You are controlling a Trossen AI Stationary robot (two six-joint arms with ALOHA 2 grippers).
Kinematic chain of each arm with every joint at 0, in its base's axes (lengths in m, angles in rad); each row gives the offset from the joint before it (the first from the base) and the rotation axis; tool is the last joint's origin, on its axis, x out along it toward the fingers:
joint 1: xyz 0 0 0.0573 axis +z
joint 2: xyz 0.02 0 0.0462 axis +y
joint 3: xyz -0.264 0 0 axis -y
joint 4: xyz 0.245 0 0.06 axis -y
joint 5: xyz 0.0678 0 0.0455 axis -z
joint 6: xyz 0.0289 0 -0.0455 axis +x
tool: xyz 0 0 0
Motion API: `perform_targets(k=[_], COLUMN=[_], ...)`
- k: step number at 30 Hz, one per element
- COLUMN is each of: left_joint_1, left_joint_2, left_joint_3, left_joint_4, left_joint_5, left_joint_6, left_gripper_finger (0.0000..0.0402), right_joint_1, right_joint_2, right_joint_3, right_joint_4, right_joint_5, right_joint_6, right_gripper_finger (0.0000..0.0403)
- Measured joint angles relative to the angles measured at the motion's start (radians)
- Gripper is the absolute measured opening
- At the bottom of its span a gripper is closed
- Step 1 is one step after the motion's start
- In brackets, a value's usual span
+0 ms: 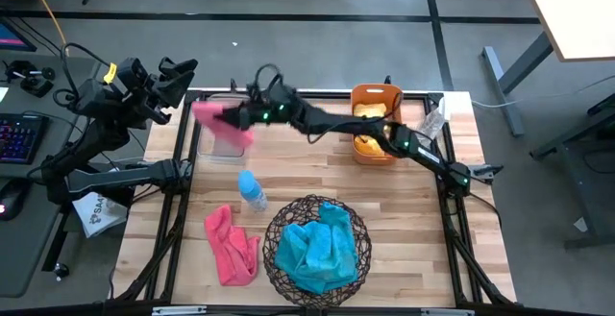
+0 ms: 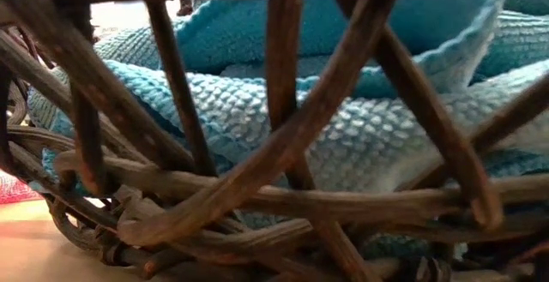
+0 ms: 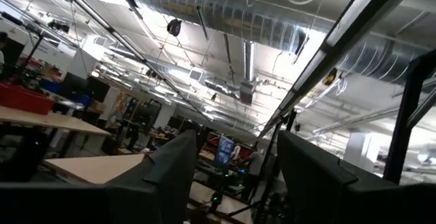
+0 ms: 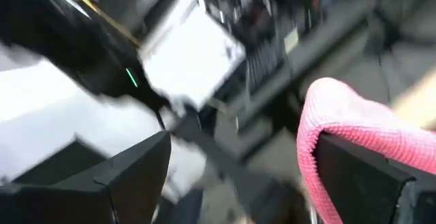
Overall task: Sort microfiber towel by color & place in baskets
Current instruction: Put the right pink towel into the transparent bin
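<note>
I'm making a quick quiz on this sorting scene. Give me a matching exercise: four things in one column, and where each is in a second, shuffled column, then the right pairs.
Things:
1. teal towels
2. yellow towel
3. pink towel held by the right gripper
4. second pink towel

Places:
A. in the orange bin
B. lying on the table, left of the wire basket
C. in the wire basket
D. over the clear tub

Pairs: 1-C, 2-A, 3-D, 4-B
</note>
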Motion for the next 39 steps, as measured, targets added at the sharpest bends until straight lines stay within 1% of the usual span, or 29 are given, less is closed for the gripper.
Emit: perform_targets(k=[3,5,8,10,14,23,27,29,32,37,39], left_joint_1=[0.000,0.000,0.000,0.000,0.000,0.000,-0.001,-0.001,-0.001,-0.001,-0.004], left_joint_2=[0.003,0.003,0.003,0.004,0.004,0.008,0.009,0.005,-0.013,-0.028,-0.021], left_joint_3=[0.000,0.000,0.000,0.000,0.000,0.000,0.000,0.000,0.000,0.000,0.000], left_joint_4=[0.004,0.004,0.004,0.004,0.004,0.003,-0.020,-0.091,-0.274,-0.637,-0.800], left_joint_5=[0.000,0.000,0.000,0.000,-0.004,-0.004,0.003,0.030,0.040,-0.044,-0.073], left_joint_6=[-0.043,-0.061,-0.062,-0.062,-0.062,-0.055,-0.053,-0.054,-0.061,-0.070,-0.090], left_gripper_finger=[0.0194,0.0194,0.0194,0.0194,0.0194,0.0194,0.0194,0.0194,0.0194,0.0193,0.0193], right_joint_1=[0.020,0.028,0.020,0.011,-0.008,-0.022,-0.015,-0.013,-0.024,-0.087,-0.124], right_joint_2=[0.019,0.015,0.006,0.005,-0.019,-0.115,-0.147,-0.177,-0.233,-0.349,-0.409], right_joint_3=[-0.003,-0.002,-0.001,-0.001,-0.001,0.002,0.001,0.000,0.000,0.000,0.000], right_joint_4=[-0.101,-0.184,-0.298,-0.358,-0.459,-0.581,-0.702,-0.814,-0.986,-1.228,-1.307], right_joint_5=[-0.043,-0.042,-0.036,-0.032,-0.043,-0.042,-0.029,0.023,0.131,0.275,0.326], right_joint_6=[-0.016,-0.072,-0.084,-0.091,-0.160,-0.425,-0.554,-0.642,-0.776,-0.936,-0.970], right_gripper_finger=[0.0346,0.0346,0.0346,0.0346,0.0346,0.0346,0.0346,0.0346,0.0346,0.0346,0.0346])
